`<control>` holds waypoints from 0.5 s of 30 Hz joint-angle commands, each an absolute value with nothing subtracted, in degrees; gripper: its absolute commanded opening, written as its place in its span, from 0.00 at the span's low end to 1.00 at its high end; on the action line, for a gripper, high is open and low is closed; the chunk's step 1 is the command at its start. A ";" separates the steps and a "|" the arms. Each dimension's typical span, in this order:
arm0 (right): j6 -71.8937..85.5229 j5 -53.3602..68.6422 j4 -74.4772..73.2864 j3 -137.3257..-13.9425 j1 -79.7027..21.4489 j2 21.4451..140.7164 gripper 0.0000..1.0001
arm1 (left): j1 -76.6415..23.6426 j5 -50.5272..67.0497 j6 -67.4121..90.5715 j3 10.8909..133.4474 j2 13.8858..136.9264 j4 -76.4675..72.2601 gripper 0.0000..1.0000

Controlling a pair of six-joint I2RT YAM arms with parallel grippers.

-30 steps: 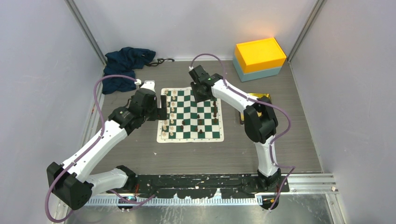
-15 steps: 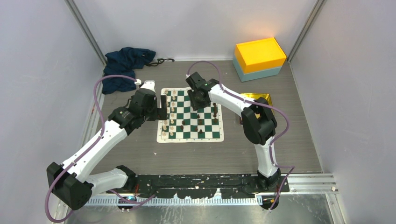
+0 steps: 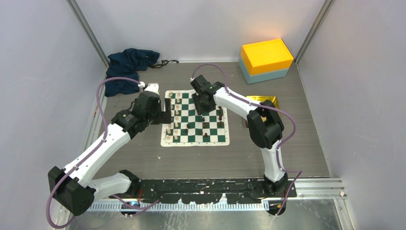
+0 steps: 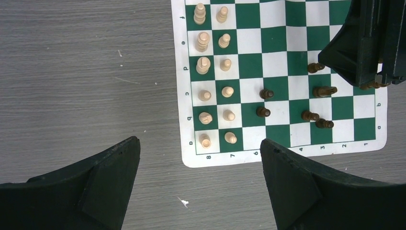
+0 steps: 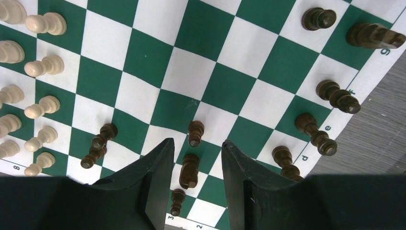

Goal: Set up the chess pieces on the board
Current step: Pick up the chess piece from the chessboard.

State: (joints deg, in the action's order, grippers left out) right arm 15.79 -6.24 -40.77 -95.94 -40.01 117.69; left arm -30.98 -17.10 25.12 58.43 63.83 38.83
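The left arm point(image 3: 103, 143) and right arm point(image 3: 237, 100) wear white shells between chunky black joints. A looping lavender cable point(image 3: 99, 96) trails each one (a tiny green light point(image 3: 209, 87) dots the right wrist). The left gripper point(image 4: 199, 143) has matte black wedge fingers point(image 4: 95, 191).

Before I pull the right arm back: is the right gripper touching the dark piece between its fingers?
Apart. The right wrist view shows the right gripper open, with board visible on both sides of the dark piece.
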 commanded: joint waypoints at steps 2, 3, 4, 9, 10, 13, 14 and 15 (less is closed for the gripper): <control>16.83 -5.12 -39.50 -95.25 -40.38 117.77 0.47 | -30.67 -17.23 25.22 58.26 62.49 37.40 0.96; 16.84 -5.02 -39.47 -95.07 -40.36 117.89 0.47 | -30.67 -17.23 25.22 58.27 62.57 37.39 0.96; 16.89 -4.97 -39.39 -94.95 -40.37 117.93 0.47 | -30.67 -17.23 25.22 58.13 62.59 37.40 0.96; 17.05 -4.79 -38.94 -94.40 -40.40 118.26 0.47 | -30.67 -17.31 25.30 57.99 62.58 37.37 0.96; 17.03 -4.66 -38.87 -94.40 -40.32 118.34 0.47 | -30.67 -17.31 25.29 57.96 62.62 37.35 0.96; 17.21 -4.51 -38.73 -94.24 -40.37 118.64 0.47 | -30.67 -17.31 25.31 57.92 62.58 37.37 0.96; 17.22 -4.44 -38.54 -94.10 -40.30 118.78 0.47 | -30.66 -17.31 25.31 57.89 62.58 37.42 0.96; 17.29 -4.33 -38.42 -93.97 -40.34 118.87 0.47 | -30.63 -17.31 25.31 57.92 62.60 37.45 0.96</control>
